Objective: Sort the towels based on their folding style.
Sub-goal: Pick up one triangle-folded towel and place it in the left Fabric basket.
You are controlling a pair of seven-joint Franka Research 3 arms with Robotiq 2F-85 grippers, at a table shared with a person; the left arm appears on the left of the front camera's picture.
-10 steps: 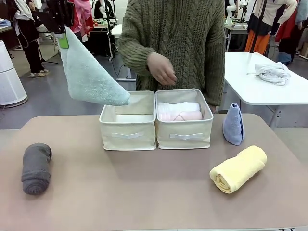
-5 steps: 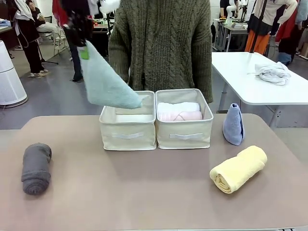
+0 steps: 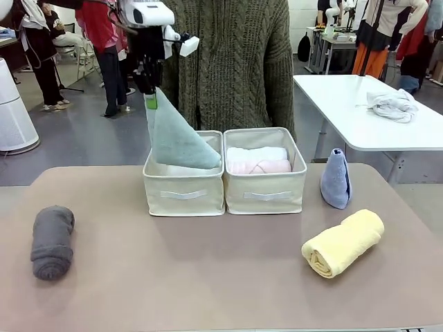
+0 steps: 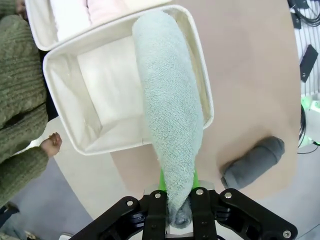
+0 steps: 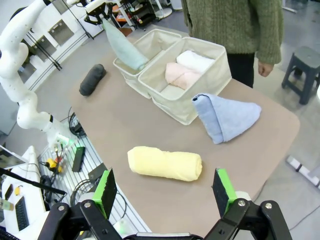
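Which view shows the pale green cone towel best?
The left wrist view: the pale green towel runs full length from the left hand gripping it to the left bin. The front view shows its cone profile; the right wrist view shows it small and far.

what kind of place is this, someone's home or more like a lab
Most likely a robotics lab or workshop hall, not a home: a white robot arm is mounted by the table, cables and electronics lie on the slatted metal platform beside it, and another white table stands beyond.
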